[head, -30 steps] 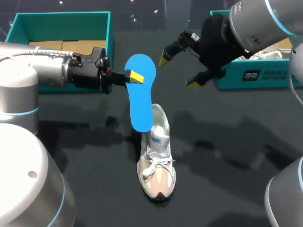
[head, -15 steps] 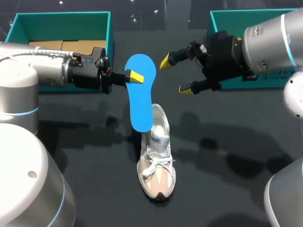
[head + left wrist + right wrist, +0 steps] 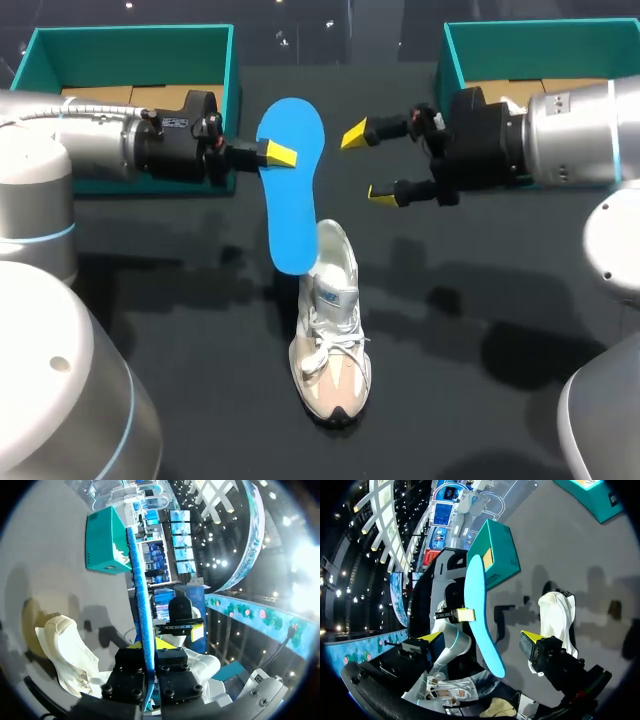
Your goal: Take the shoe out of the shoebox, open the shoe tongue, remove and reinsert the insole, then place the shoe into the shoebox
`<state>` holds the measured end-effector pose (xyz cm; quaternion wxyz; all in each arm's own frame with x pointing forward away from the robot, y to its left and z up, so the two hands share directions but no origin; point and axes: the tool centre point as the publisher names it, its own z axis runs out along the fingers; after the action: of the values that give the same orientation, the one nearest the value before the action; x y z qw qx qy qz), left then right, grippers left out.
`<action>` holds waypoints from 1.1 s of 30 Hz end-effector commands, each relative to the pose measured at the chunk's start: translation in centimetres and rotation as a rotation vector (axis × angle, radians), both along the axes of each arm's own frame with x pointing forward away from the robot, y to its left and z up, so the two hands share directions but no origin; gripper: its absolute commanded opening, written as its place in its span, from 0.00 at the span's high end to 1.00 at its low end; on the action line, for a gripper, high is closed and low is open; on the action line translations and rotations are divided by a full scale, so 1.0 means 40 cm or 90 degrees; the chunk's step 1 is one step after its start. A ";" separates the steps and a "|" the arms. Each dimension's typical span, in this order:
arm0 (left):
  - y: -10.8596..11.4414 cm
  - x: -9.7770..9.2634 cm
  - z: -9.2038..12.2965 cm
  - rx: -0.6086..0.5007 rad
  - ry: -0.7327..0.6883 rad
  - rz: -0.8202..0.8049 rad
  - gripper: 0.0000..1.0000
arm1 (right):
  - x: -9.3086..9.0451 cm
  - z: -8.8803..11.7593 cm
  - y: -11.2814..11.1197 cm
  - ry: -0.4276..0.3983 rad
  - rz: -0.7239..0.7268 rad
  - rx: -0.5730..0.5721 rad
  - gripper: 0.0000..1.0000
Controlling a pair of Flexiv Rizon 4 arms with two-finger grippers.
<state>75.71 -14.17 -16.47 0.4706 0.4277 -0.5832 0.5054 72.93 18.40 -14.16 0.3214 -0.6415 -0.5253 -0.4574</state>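
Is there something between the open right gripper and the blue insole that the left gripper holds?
Nothing visible. In the head view and the right wrist view, only open space lies between the right gripper and the insole, which the left gripper grips at its edge.

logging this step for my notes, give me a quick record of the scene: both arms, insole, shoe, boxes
left pincer: shut on the blue insole, near its upper end
right pincer: open, beside the insole, touching nothing
insole: held up, lower end by the shoe's heel; contact unclear
shoe: upright on the table, outside both boxes
boxes: left box and right box, at the far corners
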 end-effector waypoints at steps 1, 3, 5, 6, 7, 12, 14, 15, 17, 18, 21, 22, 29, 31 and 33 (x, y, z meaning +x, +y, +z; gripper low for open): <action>0.019 0.000 0.021 -0.011 -0.055 0.005 1.00 | 0.000 -0.014 0.004 -0.024 0.010 0.081 0.00; 0.023 0.006 0.033 -0.012 -0.102 0.010 1.00 | 0.001 -0.017 0.003 -0.025 0.015 0.088 0.00; 0.027 0.014 0.047 -0.017 -0.153 0.014 1.00 | 0.001 -0.019 0.003 -0.025 0.018 0.094 0.00; 0.029 0.017 0.055 -0.020 -0.184 0.015 1.00 | 0.001 -0.020 0.002 -0.027 0.020 0.098 0.00; 0.031 0.020 0.063 -0.021 -0.214 0.019 1.00 | 0.001 -0.020 0.002 -0.027 0.020 0.099 0.00; 0.030 0.030 0.099 -0.024 -0.428 0.041 1.00 | 0.001 -0.023 -0.001 -0.029 0.023 0.110 0.00; 0.025 0.034 0.110 -0.015 -0.514 0.063 1.00 | 0.002 -0.025 -0.003 -0.028 0.024 0.115 0.00; 0.024 0.036 0.113 -0.016 -0.538 0.068 1.00 | 0.002 -0.026 -0.003 -0.028 0.024 0.119 0.00; 0.021 0.043 0.127 -0.021 -0.602 0.083 1.00 | 0.003 -0.028 -0.006 -0.027 0.023 0.126 0.00; 0.019 0.046 0.133 -0.023 -0.636 0.090 1.00 | 0.002 -0.029 -0.007 -0.028 0.023 0.130 0.00; 0.013 0.054 0.146 -0.026 -0.727 0.096 1.00 | 0.002 -0.031 -0.009 -0.027 0.023 0.139 0.00; 0.011 0.056 0.148 -0.029 -0.755 0.100 1.00 | 0.002 -0.032 -0.010 -0.027 0.023 0.142 0.00; 0.002 0.071 0.157 -0.061 -0.960 0.108 1.00 | 0.001 -0.033 -0.012 -0.027 0.021 0.145 0.00; 0.002 0.080 0.161 -0.064 -1.018 0.110 1.00 | 0.001 -0.033 -0.012 -0.027 0.021 0.145 0.00; 0.004 0.087 0.165 -0.071 -1.068 0.102 1.00 | 0.001 -0.033 -0.012 -0.027 0.021 0.145 0.00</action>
<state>79.13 -13.88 -9.79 0.0783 0.1249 -0.7031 0.6956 73.02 17.76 -15.51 0.3899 -0.5808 -0.4878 -0.5223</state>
